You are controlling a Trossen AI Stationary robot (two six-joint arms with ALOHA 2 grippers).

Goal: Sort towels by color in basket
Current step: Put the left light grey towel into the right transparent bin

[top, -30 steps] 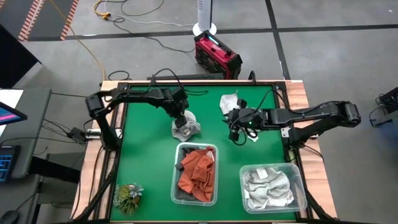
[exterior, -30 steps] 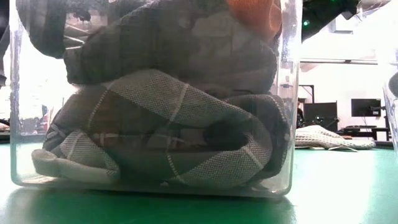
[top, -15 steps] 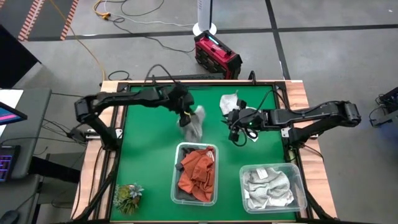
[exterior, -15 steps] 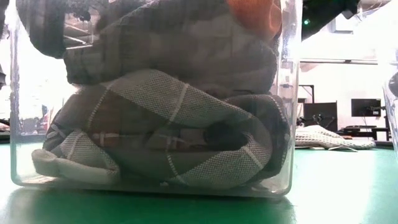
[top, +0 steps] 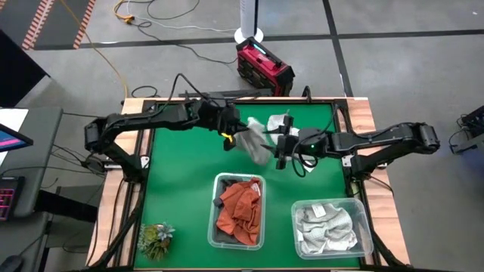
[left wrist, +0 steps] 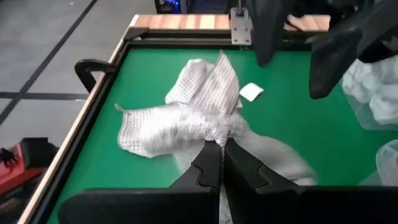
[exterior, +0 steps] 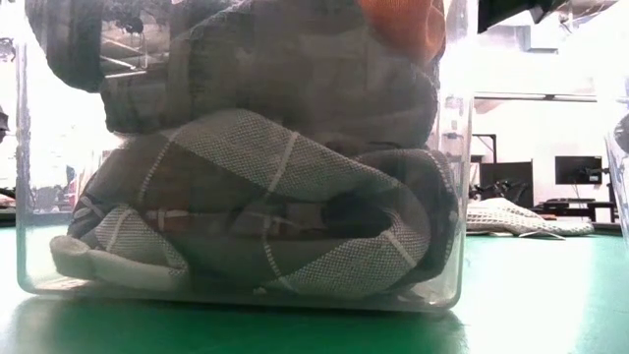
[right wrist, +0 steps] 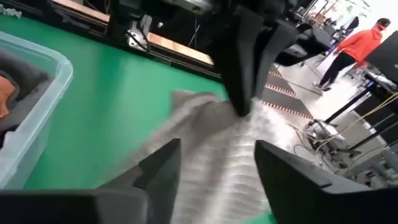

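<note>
My left gripper is shut on a light grey towel above the table's middle. The towel shows blurred past its fingers. My right gripper is open just right of it. In the right wrist view its two fingers stand either side of the hanging towel. A white towel lies flat on the green mat near the far edge. The centre basket holds rust-orange and dark grey towels. The right basket holds light grey ones. My left gripper pinches an upper edge of the light grey towel between its two fingertips, slanting down from the table's left. The towel hangs slack below the fingers, clear of the mat. My right gripper: I cannot tell whether its fingers touch the towel.
A green plant tuft sits at the near left corner. The low view is filled by the centre basket's wall, with the white towel beyond it. A person in orange walks in the room behind.
My left gripper has taken the light grey towel off the mat behind the centre basket. It has lifted it clear and carried it up and toward the table's right, to my right gripper. The towel now hangs and swings instead of lying bunched.
</note>
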